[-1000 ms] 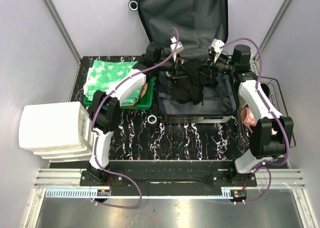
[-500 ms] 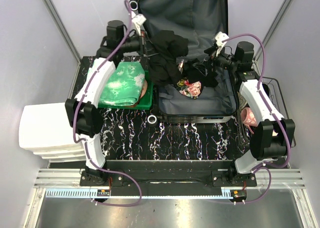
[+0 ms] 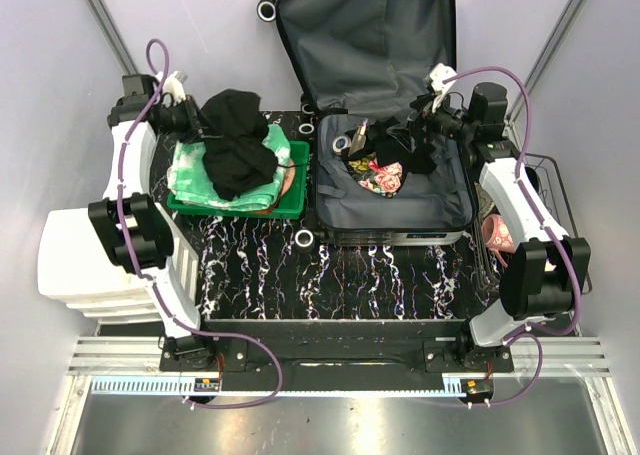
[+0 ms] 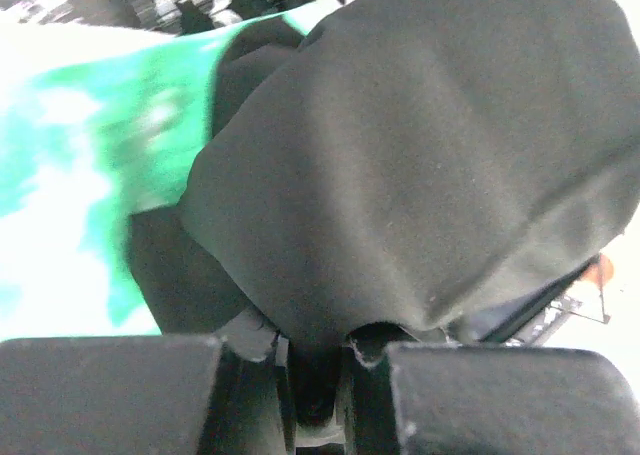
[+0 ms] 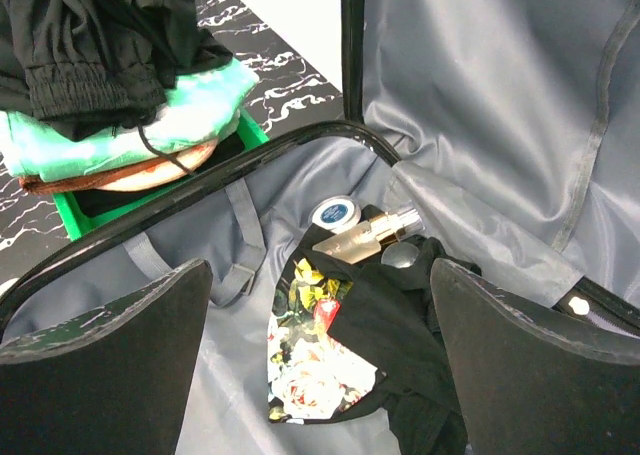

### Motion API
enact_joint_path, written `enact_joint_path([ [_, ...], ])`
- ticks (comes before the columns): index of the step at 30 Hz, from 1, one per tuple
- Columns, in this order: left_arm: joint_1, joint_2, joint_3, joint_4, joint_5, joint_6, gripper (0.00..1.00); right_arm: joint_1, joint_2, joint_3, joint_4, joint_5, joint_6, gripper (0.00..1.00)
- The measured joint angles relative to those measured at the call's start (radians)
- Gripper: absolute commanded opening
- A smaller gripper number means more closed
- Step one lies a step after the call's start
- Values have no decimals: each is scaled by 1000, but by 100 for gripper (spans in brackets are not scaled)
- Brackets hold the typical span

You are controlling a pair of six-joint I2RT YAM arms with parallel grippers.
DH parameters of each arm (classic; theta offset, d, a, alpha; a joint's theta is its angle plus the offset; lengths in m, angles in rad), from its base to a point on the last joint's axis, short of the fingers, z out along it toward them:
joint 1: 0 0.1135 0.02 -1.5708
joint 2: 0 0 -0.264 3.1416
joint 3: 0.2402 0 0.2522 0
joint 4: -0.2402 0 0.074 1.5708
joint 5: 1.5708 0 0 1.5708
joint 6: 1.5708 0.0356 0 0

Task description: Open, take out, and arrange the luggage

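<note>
The luggage (image 3: 440,210) lies open on the table, its lid leaning on the back wall and its grey lining (image 5: 480,95) bare. Inside are a floral cloth (image 5: 320,375), a black garment (image 5: 410,320), a perfume bottle (image 5: 365,237) and a small blue tin (image 5: 335,212). My right gripper (image 3: 405,135) hangs open above them (image 5: 320,355), holding nothing. My left gripper (image 3: 203,125) is out at the back left, shut (image 4: 320,360) on a black garment (image 3: 235,145). That garment (image 4: 420,155) hangs over the green-white cloth (image 4: 70,175) in the green bin (image 3: 290,207).
A white drawer unit (image 3: 105,260) stands at the left edge. A wire basket (image 3: 548,160) with a pink item (image 3: 497,233) stands at the right. A suitcase wheel (image 3: 305,238) pokes out next to the bin. Grey walls close in the back and both sides.
My left arm lifted the black garment out of the luggage and swung it left over the green bin. My right gripper opened and stayed above the luggage.
</note>
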Motion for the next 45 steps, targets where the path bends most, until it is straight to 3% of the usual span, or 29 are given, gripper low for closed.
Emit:
enact_joint_path([
  [2, 49, 37, 8, -70, -65, 55, 5, 0, 0, 8, -3, -3, 0, 100],
  [3, 66, 53, 9, -92, -99, 78, 15, 0, 0, 14, -9, -3, 0, 100],
  [5, 89, 80, 10, -136, -162, 120, 24, 0, 1, 24, -22, -5, 0, 99],
  [6, 96, 95, 18, -164, -200, 145, 39, 0, 1, 27, -29, -7, 0, 100],
  [10, 96, 117, 59, -227, -324, 224, 61, 0, 2, 27, -46, -13, 0, 100],
  [15, 90, 117, 148, -259, -400, 292, 76, 0, 11, 31, -62, -19, -1, 99],
  [17, 90, 116, 191, -263, -396, 320, 99, 0, 16, 44, -82, -19, -5, 100],
  [22, 71, 88, 291, -259, -403, 399, 99, 0, 83, 179, -210, 31, -32, 99],
  [28, 11, -49, 322, -196, -424, 460, 99, 0, 299, 441, -424, 186, -121, 92],
  [30, 2, -98, 322, -182, -409, 479, 99, 2, 368, 481, -479, 224, -161, 86],
  [31, 0, -119, 320, -177, -401, 488, 99, 2, 402, 492, -501, 237, -189, 78],
  [38, -55, -238, 171, -174, -315, 572, 99, 31, 496, 425, -605, 262, -386, 58],
  [45, -93, -241, 56, -203, -263, 555, 99, 162, 462, 249, -613, 283, -542, 60],
])
